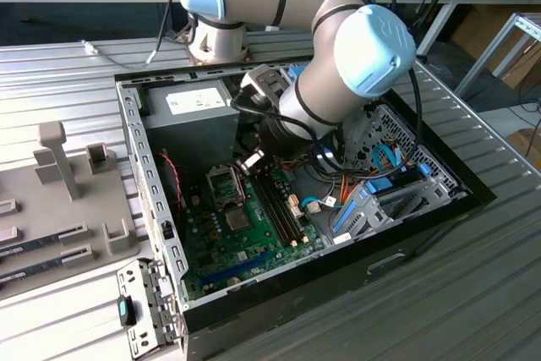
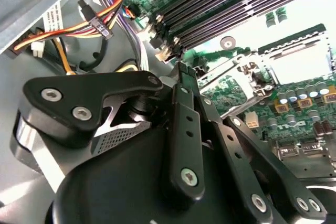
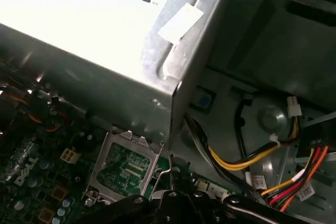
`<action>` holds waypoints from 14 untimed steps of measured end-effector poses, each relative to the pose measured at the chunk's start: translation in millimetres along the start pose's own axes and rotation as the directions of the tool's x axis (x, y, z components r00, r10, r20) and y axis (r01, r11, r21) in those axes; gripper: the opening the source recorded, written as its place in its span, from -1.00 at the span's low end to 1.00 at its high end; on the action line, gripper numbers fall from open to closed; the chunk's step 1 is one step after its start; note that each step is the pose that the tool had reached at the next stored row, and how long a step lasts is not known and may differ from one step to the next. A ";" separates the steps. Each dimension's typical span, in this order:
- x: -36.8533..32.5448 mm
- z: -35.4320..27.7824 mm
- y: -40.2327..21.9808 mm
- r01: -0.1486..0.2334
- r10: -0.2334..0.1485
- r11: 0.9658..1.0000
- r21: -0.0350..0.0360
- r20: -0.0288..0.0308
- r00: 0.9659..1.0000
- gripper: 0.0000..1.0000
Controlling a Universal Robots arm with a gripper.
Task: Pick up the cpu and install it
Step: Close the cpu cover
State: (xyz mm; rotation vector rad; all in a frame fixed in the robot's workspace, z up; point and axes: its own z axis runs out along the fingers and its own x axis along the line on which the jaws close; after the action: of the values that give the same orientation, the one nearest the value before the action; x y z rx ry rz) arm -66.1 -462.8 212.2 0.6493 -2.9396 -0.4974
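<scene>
My gripper (image 1: 252, 163) reaches down into the open computer case (image 1: 152, 200), just to the exterior view's right of the square metal-framed cpu socket (image 1: 225, 183). In the second wrist view the two black fingers (image 2: 184, 108) run together to a shut tip (image 2: 181, 68) beside the socket's thin metal lever (image 2: 231, 66); the socket (image 2: 300, 59) behind it is glared out. The first wrist view has the socket frame (image 3: 126, 169) with a green surface inside, close to the gripper's tip (image 3: 170, 182). The cpu shows in the exterior view as a grey square just in front of the raised frame.
The grey power supply (image 1: 196, 103) stands close behind the socket. Long dark memory slots (image 1: 279, 205) run beside the gripper. Bundled coloured cables (image 3: 247, 158) hang near the case wall. A grey fixture block (image 1: 68, 200) sits outside the case at the exterior view's left.
</scene>
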 end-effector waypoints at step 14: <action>0.1 9.9 8.2 0.006 -0.006 1.000 -0.012 0.005 1.000 -0.79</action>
State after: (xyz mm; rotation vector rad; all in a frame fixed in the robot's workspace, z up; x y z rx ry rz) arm -70.9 -453.0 205.6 0.6564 -2.9380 -0.5175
